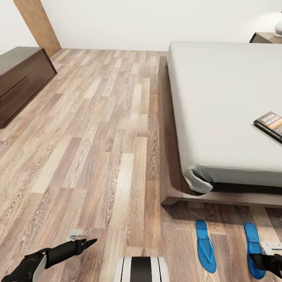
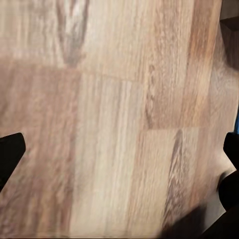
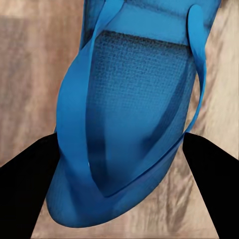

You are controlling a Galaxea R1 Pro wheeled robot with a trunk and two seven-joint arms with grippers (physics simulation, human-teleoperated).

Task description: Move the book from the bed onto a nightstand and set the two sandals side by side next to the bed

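Two blue sandals lie on the wood floor by the foot of the bed (image 1: 219, 117): the left sandal (image 1: 205, 246) and the right sandal (image 1: 252, 244). My right gripper (image 1: 261, 259) is down over the right sandal. In the right wrist view its black fingers (image 3: 30, 189) press against both edges of that sandal (image 3: 134, 114), so my right gripper (image 3: 122, 144) is shut on it. The book (image 1: 271, 123) rests on the mattress at the right edge. A nightstand (image 1: 265, 37) stands beyond the bed. My left gripper (image 1: 88, 242) hangs open over bare floor, and my left gripper (image 2: 122, 149) holds nothing.
A long dark cabinet (image 1: 19, 76) stands along the left wall. A white lamp (image 1: 279, 25) sits on the nightstand. The bed's brown frame (image 1: 168, 156) juts out at floor level. Wide wood floor (image 1: 98, 137) stretches between cabinet and bed. My own base (image 1: 141, 269) shows at the bottom.
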